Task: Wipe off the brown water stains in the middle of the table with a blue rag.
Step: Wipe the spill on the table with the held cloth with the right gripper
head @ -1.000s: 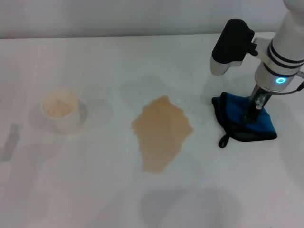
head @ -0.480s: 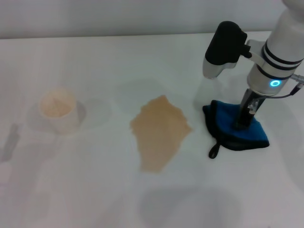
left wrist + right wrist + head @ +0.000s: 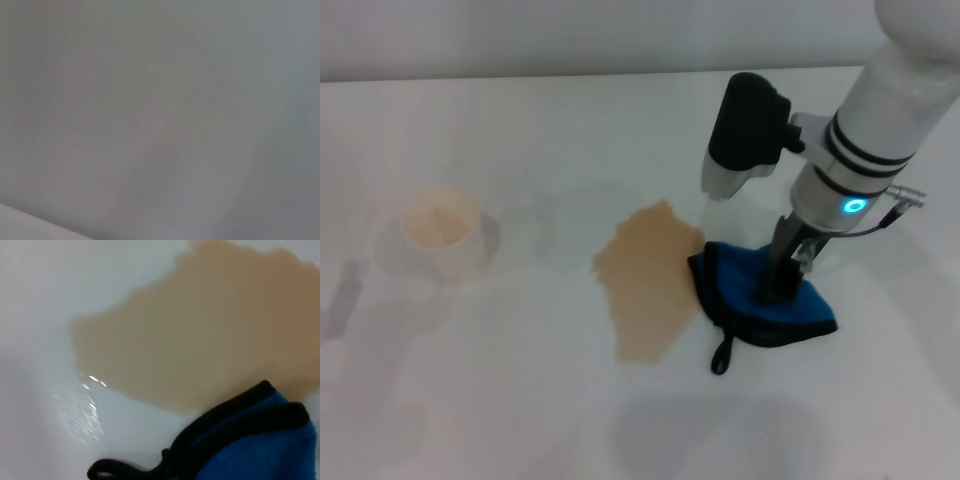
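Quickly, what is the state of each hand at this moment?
Left hand: not in view.
Right hand: pressed down on the blue rag at the edge of the brown water stains; closed on it.

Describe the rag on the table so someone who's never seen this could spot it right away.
On the plain white tabletop, find the flat tan-brown liquid patch in the middle. At its right edge, under the right claw, lies the crumpled blue rag: the only bright blue item, edged in black with a small black loop.

Right gripper (image 3: 777, 285) pointing straight down, wrist upright, left arm unseen
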